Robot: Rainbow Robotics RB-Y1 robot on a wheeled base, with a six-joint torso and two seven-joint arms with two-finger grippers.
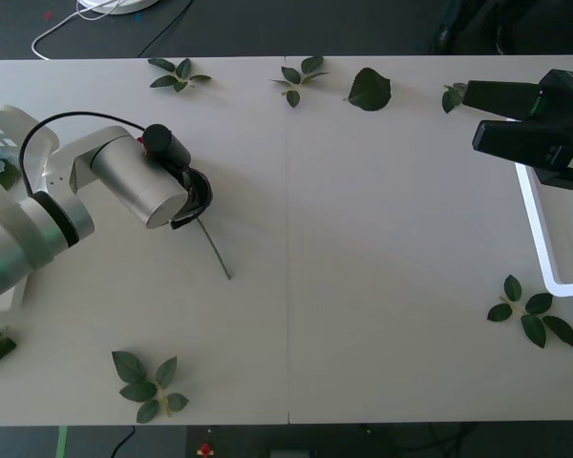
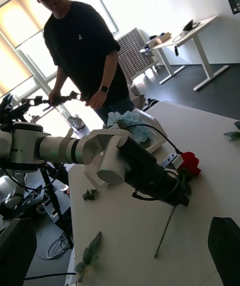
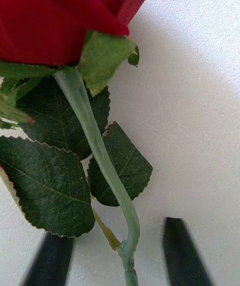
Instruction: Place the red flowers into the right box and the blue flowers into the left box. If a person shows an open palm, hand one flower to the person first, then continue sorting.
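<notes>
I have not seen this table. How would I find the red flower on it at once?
Start at the left arm's silver wrist over the white table. The red flower lies under the left hand, its thin stem pointing out toward the table's middle. It has a deep red head; the sprigs scattered around are only green leaves.

Silver arm [image 1: 134, 186] w/ black cable

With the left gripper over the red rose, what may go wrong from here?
The left gripper is open with the thin stem between its fingers, so it might close only on the slippery stem. The rose could then swing or slip on its long way to the right box.
</notes>
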